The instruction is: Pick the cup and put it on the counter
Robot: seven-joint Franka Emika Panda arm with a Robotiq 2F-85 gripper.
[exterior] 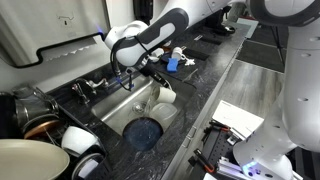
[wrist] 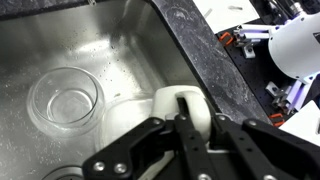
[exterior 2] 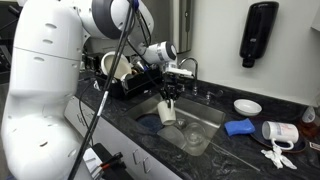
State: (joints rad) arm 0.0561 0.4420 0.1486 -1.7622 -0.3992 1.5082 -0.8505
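The small pale cream cylindrical cup [exterior: 166,92] hangs over the stainless steel sink [exterior: 118,108], beside the glossy black speckled stone counter [exterior: 215,85]. In this exterior view the black Robotiq gripper [exterior: 157,80] hides the cup's rim, and print on the white paper [exterior: 238,118] is too small to read. In an exterior view the cup [exterior 2: 167,112] sits under the gripper [exterior 2: 168,99], clear of the basin floor; the jaws are hard to make out. In the wrist view the fingers [wrist: 186,118] are closed on the cup, covering part of it. A clear glass bowl [wrist: 65,100] lies in the basin.
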